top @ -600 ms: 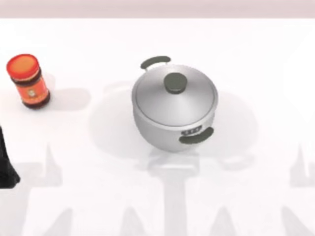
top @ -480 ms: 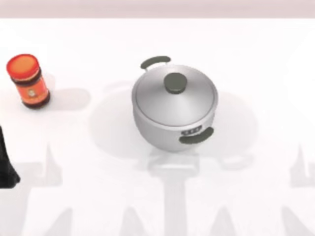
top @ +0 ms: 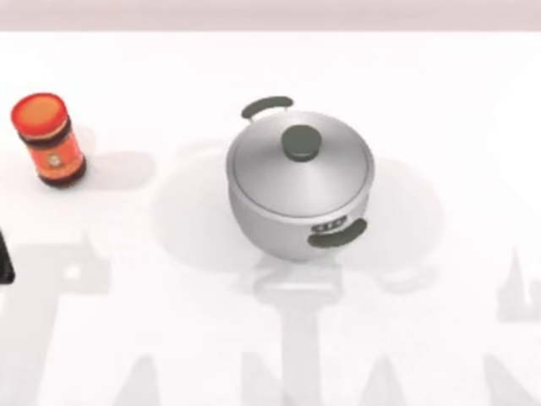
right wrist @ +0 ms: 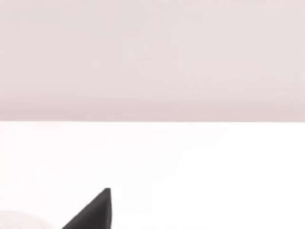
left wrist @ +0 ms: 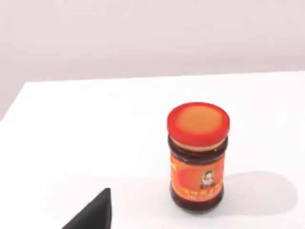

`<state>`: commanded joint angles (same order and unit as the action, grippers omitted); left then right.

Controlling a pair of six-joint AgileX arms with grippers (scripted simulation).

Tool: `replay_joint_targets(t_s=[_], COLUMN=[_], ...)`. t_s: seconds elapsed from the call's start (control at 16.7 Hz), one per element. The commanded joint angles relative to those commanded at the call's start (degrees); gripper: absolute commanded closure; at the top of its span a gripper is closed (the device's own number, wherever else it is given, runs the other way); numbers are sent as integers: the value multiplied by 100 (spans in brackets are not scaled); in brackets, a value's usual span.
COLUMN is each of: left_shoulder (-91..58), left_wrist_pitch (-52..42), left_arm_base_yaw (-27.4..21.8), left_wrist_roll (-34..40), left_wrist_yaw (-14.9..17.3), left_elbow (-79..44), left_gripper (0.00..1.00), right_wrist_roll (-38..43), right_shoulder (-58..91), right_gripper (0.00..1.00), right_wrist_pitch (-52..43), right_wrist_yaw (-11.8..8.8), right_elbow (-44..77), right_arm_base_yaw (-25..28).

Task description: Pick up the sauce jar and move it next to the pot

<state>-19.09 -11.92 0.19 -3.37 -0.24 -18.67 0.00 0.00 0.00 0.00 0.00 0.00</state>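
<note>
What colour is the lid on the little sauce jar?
The sauce jar has an orange-red lid; the left wrist view shows it best.

Left arm (top: 4, 258) barely shows at left edge.

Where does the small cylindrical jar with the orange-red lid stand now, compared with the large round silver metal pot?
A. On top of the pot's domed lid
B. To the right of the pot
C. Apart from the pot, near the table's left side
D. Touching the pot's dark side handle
C: in the top view the small jar with the orange-red lid stands upright far left of the large silver pot, with bare table between them.
</note>
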Motion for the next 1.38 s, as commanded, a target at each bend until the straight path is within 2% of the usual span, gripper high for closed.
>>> replay_joint_targets(t_s=[0.3,0.96,1.2,1.38], left_shoulder=[-2524,-8862,-10640,-11531], left_wrist_pitch=[-1611,-5627,-6677,-7157], left_arm_base_yaw=[-43,-59,-51,-52], left_wrist_roll=[-518,-1809,-2150,-2315], left_wrist_yaw=[41,77,74,75], left_elbow=[-2376,-8528,-10286,-11166], left_gripper=[0,0,0,0], right_wrist_roll=[0,0,0,0], right_shoulder=[0,0,0,0], right_gripper=[0,0,0,0], right_wrist_pitch=[0,0,0,0], right_wrist_yaw=[0,0,0,0], right_elbow=[0,0,0,0], right_arm_base_yaw=[0,0,0,0])
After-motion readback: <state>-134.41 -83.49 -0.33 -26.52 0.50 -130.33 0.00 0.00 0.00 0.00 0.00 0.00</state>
